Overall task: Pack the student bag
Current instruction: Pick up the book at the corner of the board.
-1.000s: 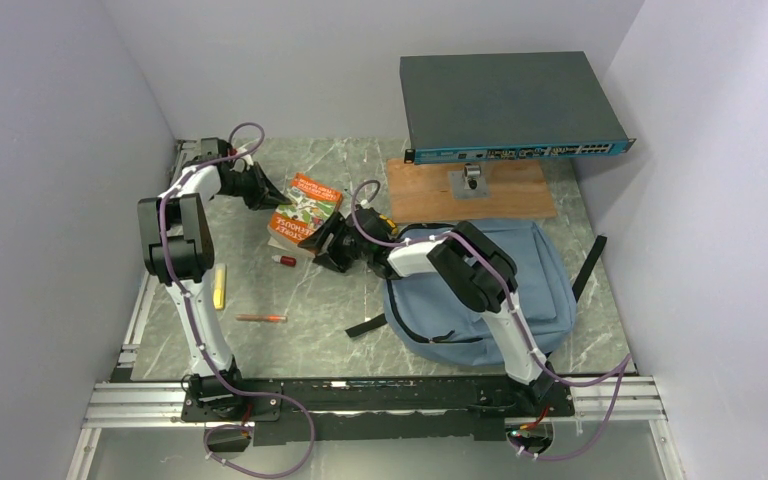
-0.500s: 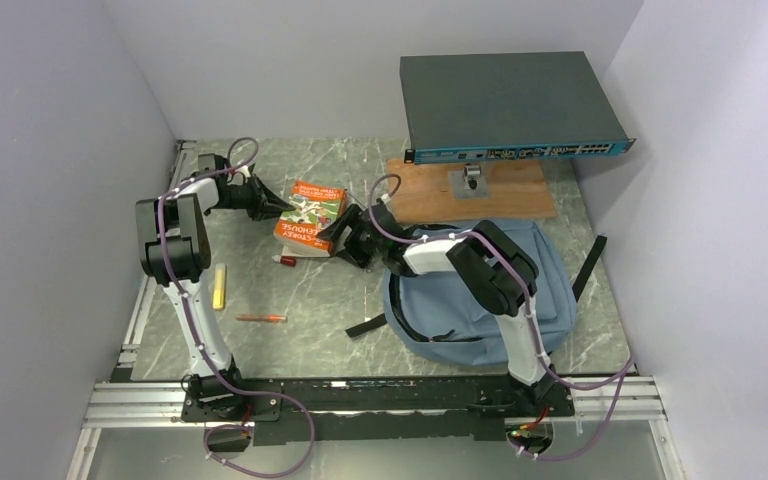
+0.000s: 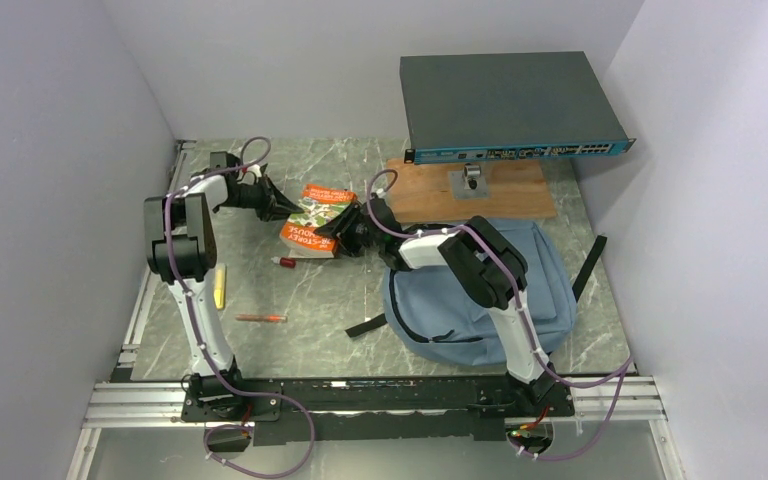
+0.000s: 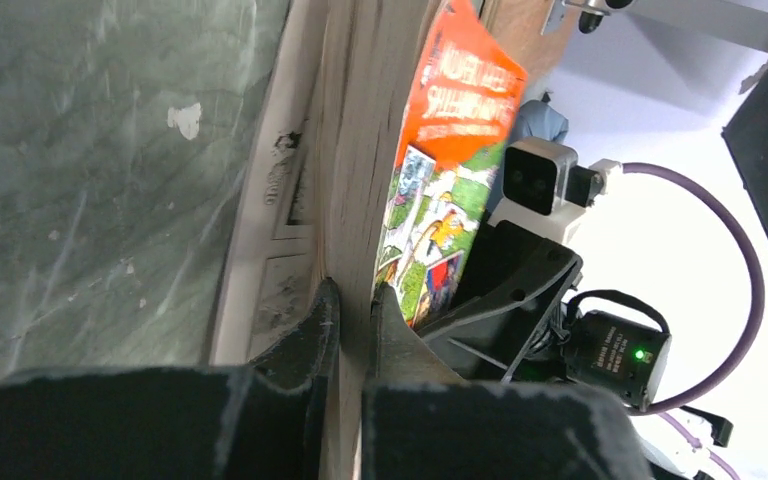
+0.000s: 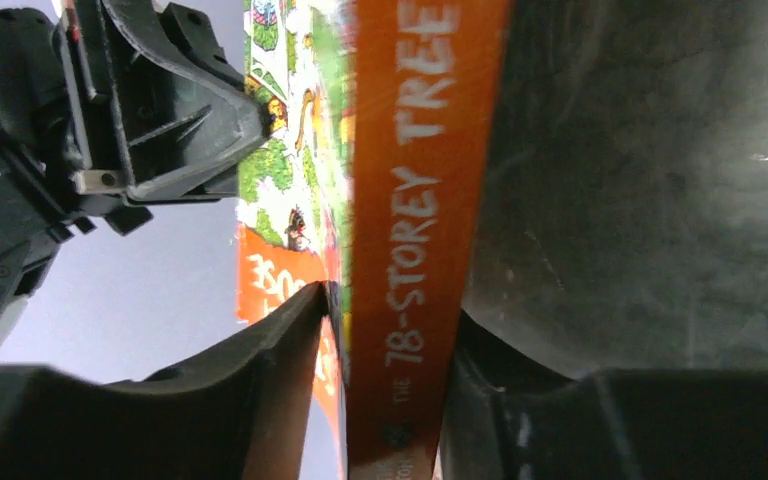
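Note:
An orange and green book (image 3: 312, 218) is held between both grippers at the table's far middle. My left gripper (image 3: 282, 207) is shut on its page-edge side; in the left wrist view the gripper (image 4: 352, 300) pinches the pale page block beside the cover (image 4: 450, 150). My right gripper (image 3: 347, 228) is shut on the spine side; in the right wrist view the gripper (image 5: 385, 320) clamps the orange spine (image 5: 420, 200) reading "78-Storey Tree". The blue-grey student bag (image 3: 545, 280) lies flat at the right, partly under my right arm. Its opening does not show.
A red marker (image 3: 286, 262), a yellow highlighter (image 3: 220, 285) and an orange pen (image 3: 261, 318) lie on the marble table left of the bag. A dark network switch (image 3: 505, 100) stands on a wooden board (image 3: 500, 195) at the back.
The book has shifted a little right and toward me, with both grippers on it. My left gripper followed it rightward; my right gripper moved slightly away from me.

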Available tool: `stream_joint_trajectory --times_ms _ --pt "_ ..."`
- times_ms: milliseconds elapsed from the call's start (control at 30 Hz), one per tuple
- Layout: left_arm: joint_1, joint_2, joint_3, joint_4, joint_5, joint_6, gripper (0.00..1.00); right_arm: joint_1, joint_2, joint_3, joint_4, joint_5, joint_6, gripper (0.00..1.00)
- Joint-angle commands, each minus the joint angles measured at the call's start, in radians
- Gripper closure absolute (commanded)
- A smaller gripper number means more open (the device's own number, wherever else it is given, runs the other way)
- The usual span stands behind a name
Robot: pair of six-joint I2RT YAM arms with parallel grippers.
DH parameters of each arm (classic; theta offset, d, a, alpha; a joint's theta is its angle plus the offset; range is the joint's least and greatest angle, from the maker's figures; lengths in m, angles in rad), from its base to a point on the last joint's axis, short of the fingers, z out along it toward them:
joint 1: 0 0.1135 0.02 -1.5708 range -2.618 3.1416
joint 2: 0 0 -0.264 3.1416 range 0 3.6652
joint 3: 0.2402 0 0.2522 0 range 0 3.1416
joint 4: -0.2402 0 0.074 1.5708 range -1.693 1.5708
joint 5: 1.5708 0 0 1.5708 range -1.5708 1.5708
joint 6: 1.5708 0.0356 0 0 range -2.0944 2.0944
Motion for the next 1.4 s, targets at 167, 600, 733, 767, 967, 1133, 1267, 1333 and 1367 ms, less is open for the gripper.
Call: stream_joint_trajectory --times_ms 167,600,733,767,967,1133,1267,1333,1367 --pt "-0.022 -0.101 0.100 -0.156 -0.072 0.166 0.58 0.005 -0.073 -0.045 0.250 -0.044 0.146 0.96" --pt "-0.020 -0.634 -0.032 -0.200 -0.595 0.268 0.00 -0.002 -0.132 -0.068 0.327 -0.033 0.193 1.00" --pt "-0.020 -0.826 -0.141 -0.161 -0.655 0.223 0.00 -0.003 -0.155 -0.079 0.349 -0.023 0.218 1.00" --pt "-0.020 -0.880 -0.181 -0.125 -0.670 0.209 0.00 -0.003 -0.152 -0.074 0.359 -0.022 0.231 1.00" --pt "-0.017 -1.137 -0.338 -0.074 -0.818 0.123 0.00 0.000 -0.131 -0.075 0.511 -0.005 0.316 1.00" --pt "-0.012 -1.276 -0.495 0.029 -0.698 -0.001 0.00 0.001 -0.136 -0.045 0.526 0.019 0.365 1.00" --pt "-0.009 -1.361 -0.651 0.229 -0.494 -0.146 0.00 0.001 -0.119 -0.024 0.583 0.032 0.439 1.00" --pt "-0.009 -1.389 -0.696 0.306 -0.448 -0.216 0.00 0.000 -0.129 -0.034 0.589 0.048 0.462 1.00" --pt "-0.009 -1.398 -0.721 0.356 -0.421 -0.249 0.00 0.000 -0.135 -0.038 0.589 0.054 0.465 1.00"
